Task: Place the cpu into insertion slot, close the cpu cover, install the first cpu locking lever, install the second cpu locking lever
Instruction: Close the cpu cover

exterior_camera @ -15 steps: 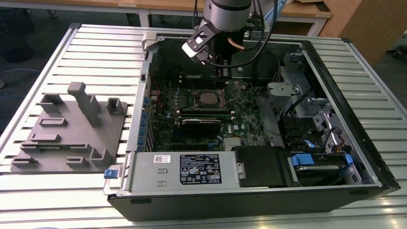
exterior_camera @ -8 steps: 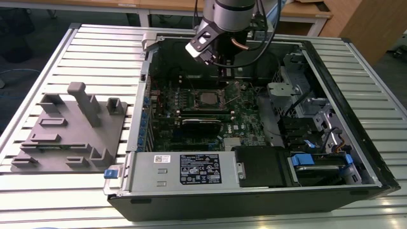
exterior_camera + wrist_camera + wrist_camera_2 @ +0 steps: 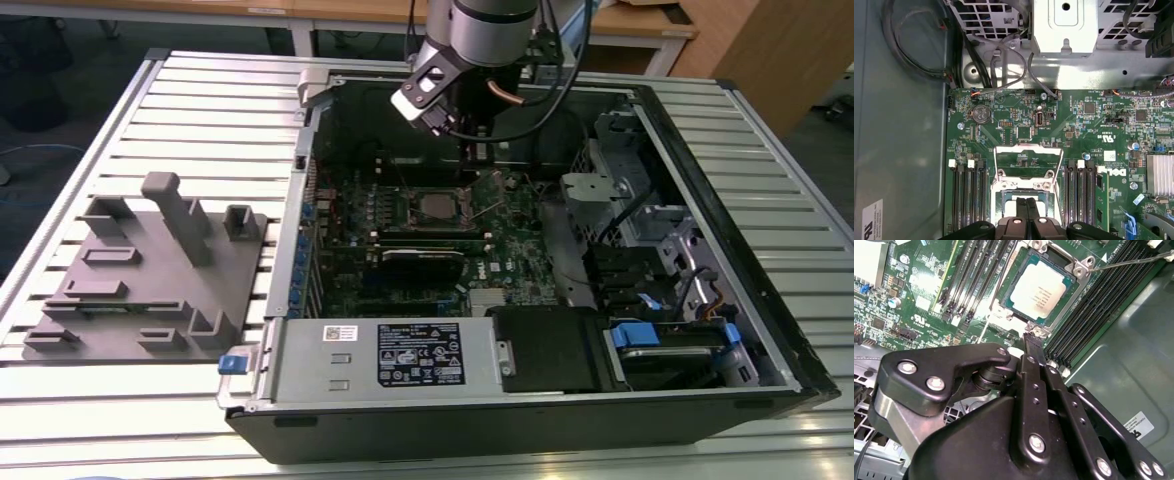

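The gripper (image 3: 1028, 204), fingers pressed together and empty, hangs at one o'clock of the insertion slot (image 3: 434, 208) in the exterior view, where the cpu (image 3: 1041, 287) lies seated; the raised cpu cover (image 3: 1029, 148), thin, stiff and hinged, likely takes pushing at its free edge.

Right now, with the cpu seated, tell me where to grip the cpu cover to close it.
Take the cpu cover by its free crossbar, the edge opposite the hinge. It is swung open, away from the cpu, and its cut-out middle leaves only thin rails, so that bar likely gives most leverage. Bring the hand, now shut, from beyond that bar, pinching the plate's faces.
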